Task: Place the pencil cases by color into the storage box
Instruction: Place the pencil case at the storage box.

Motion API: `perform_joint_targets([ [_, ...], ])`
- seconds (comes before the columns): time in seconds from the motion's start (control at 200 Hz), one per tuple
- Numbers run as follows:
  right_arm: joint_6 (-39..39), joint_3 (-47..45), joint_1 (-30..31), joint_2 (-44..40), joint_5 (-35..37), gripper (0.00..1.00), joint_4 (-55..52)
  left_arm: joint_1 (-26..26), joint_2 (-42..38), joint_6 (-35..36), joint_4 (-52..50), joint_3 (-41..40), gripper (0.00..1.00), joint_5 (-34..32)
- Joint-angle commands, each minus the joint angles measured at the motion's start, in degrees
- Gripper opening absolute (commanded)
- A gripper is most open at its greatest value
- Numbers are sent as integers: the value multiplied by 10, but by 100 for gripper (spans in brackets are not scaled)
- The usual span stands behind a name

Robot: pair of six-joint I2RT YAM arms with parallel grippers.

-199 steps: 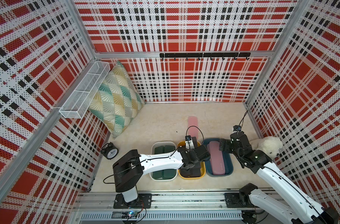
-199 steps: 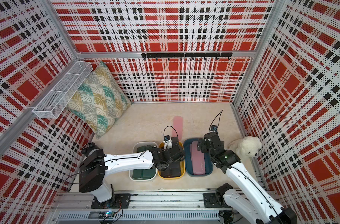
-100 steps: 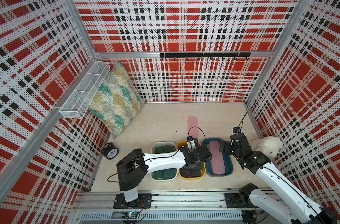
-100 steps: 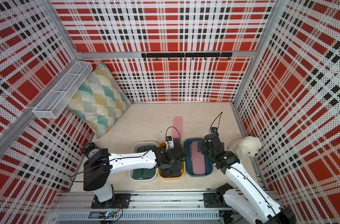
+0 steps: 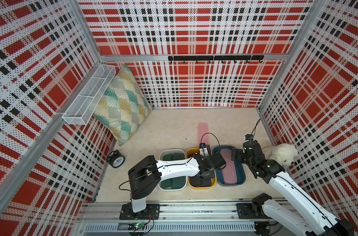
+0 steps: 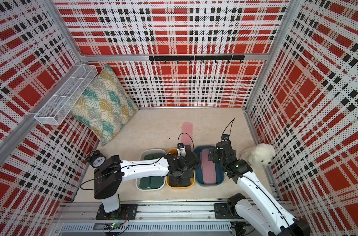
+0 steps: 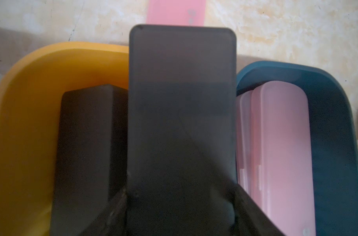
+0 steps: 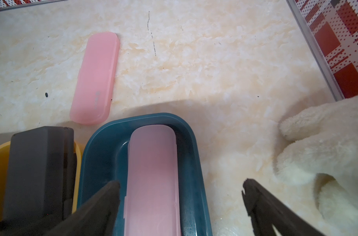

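While the left gripper [image 7: 180,206] pinches a black pencil case [image 7: 182,102] between its fingers, the case's far end projects beyond the fingertips, over the far rim of the yellow tub [image 7: 31,102]. Another black case [image 7: 88,153] lies lower, beside one finger. Risk: released here, the held case may catch that rim and tip onto the table [image 7: 296,30]. The right gripper [image 8: 181,196] is spread and empty above the blue tub [image 8: 96,159]. One pink pencil case [image 8: 95,77] lies on the table beyond its fingertips, unsorted.

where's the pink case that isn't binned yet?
The loose pink case lies flat on the tabletop in both top views, just beyond the far ends of the yellow tub and blue tub.
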Motion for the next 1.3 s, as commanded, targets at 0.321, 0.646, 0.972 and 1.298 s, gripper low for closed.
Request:
perform_joint_targets([
  [0.321,-7,-8,-12,-5,-14,100,15,-11,21,-16,-40,25,60,-1],
  [0.646,-7,-11,-15,-8,-18,100,17,-16,40,-13,-53,46,76,-1],
  [0.972,-9,-11,-18,-7,-24,100,20,-20,44,-11,-70,69,80,-11],
  [1.298,-11,-10,-20,-3,-29,100,23,-24,51,-5,-89,99,84,-19],
])
